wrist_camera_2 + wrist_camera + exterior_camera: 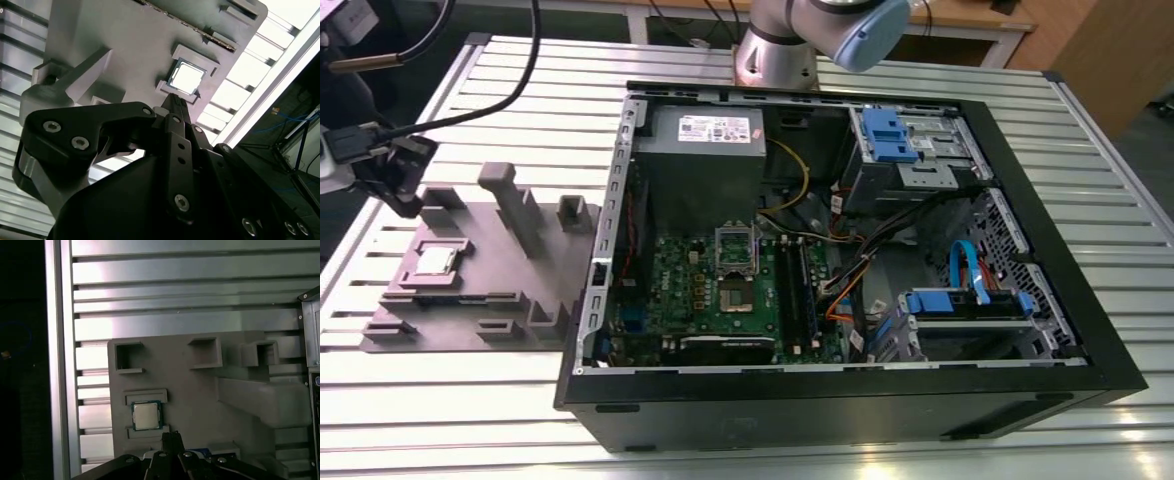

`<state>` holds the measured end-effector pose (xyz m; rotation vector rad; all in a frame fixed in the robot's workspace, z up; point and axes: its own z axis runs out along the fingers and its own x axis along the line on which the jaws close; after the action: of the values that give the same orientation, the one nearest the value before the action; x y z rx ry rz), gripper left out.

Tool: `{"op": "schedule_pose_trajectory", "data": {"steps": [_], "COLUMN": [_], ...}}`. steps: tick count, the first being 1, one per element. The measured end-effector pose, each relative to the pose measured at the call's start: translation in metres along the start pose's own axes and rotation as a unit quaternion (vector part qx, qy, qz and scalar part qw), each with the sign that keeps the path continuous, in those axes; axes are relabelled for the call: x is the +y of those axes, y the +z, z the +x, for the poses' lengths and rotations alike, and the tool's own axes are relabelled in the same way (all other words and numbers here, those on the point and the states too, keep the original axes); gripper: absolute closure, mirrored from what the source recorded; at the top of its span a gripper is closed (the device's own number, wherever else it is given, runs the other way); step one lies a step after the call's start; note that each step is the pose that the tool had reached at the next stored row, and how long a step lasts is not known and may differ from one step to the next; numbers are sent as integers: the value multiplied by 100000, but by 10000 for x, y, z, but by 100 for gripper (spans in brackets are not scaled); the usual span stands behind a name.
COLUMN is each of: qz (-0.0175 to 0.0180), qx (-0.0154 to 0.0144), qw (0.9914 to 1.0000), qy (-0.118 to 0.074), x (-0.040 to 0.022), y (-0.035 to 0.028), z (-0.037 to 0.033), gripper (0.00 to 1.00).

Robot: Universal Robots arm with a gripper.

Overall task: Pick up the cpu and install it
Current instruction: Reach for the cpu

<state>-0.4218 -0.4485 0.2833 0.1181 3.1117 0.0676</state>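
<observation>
Jaws clenched, nothing in them, tips hanging near the cpu [146, 415]. Cpu sits flat in its recess on the grey tray [494, 290]. In the exterior view, the tray is on the counter [454, 400], at 9 o'clock from the open PC case [854, 410].

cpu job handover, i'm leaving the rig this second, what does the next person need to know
Gripper: fingers shut, holding nothing, above the grey tray with the tips close to the cpu.
Cpu: lying flat in its tray pocket, to the exterior view's left of the open computer case.
Socket: on the board inside the case.
Done: nothing yet.
Left: both the pickup and the install.
</observation>
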Motion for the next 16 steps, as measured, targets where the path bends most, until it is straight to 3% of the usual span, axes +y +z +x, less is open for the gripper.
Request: {"op": "schedule_pose_trajectory", "data": {"steps": [16], "qz": [5], "qx": [0], "qw": [100000], "qy": [-8], "x": [-27], "y": [139], "z": [100], "gripper": [90]}}
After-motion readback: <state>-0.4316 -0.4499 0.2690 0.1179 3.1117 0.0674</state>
